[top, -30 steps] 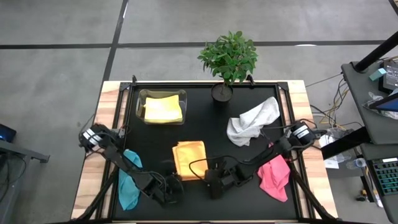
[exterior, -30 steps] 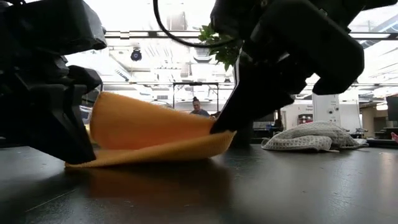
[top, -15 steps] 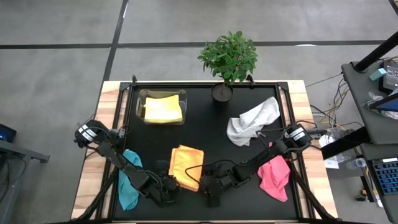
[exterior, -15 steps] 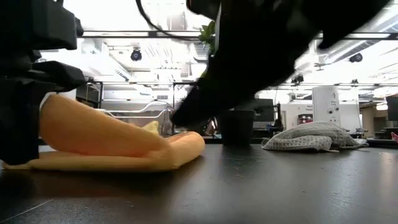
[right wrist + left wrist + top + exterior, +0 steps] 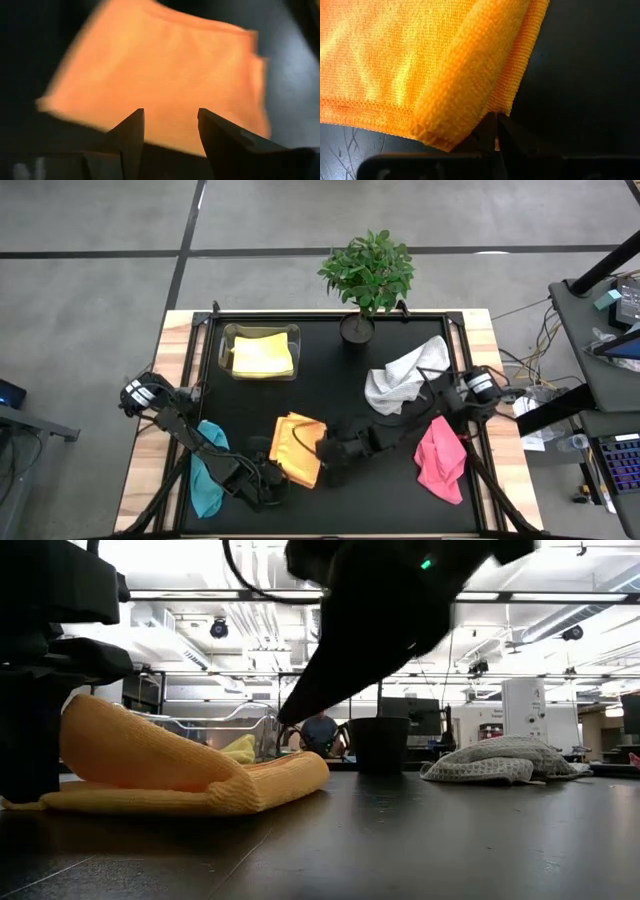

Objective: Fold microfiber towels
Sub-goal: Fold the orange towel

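Observation:
An orange microfiber towel [image 5: 298, 448] lies folded near the table's front middle, with a soft rolled fold [image 5: 150, 755] on top. My left gripper [image 5: 274, 479] is shut at its near edge. My right gripper [image 5: 167, 135] hovers open just above the towel's right side and touches nothing. A teal towel [image 5: 207, 480] lies at the near left, a pink one [image 5: 440, 460] at the near right and a white-grey one [image 5: 405, 375] at the far right. A yellow one [image 5: 262, 356] lies in a clear box. My left gripper pinches the orange towel's near edge [image 5: 496, 144] between its two shut fingers, right at the end of the rolled fold [image 5: 470, 117]. The fingers slant down from the near left. That edge is raised a little, and the rest of the towel lies slack on the table.
The clear plastic box [image 5: 226, 340] stands at the far left. A potted plant [image 5: 366, 272] stands at the far middle. Wooden strips [image 5: 140, 480] border the black table top on both sides. A person shows in the room behind, in the low view.
My right gripper has opened and let go of the orange towel's corner. It has then risen and drawn back toward the far edge. The lifted layer has dropped into a soft rolled fold, and the towel has turned slightly. My left gripper keeps its hold.

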You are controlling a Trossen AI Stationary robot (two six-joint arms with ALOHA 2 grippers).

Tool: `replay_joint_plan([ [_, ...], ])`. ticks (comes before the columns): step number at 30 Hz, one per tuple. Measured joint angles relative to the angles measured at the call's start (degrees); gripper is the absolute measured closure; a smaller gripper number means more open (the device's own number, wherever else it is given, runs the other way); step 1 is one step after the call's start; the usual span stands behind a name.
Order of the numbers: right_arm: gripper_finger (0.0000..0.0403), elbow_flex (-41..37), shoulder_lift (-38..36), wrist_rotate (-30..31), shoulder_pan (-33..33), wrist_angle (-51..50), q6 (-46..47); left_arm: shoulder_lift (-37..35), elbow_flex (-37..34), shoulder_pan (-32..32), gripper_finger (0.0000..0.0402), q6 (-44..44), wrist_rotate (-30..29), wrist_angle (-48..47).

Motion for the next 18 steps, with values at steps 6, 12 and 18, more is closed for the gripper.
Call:
replay_joint_plan([
  [6, 0.0241, -1.22, 0.0, 0.12, -6.11, -0.55, -0.66, 0.0, 0.0, 0.0, 0.0398, -1.26, -0.14, 0.13],
  [12, 0.0254, -3.96, 0.0, -2.43, -9.18, 0.69, 0.88, 0.0, 0.0, 0.0, 0.0398, -1.27, -0.18, 0.21],
  [18, 0.0278, -6.47, 0.0, -5.11, -9.51, 2.19, 3.32, 0.0, 0.0, 0.02, 0.0398, -1.31, -0.32, 0.38],
])
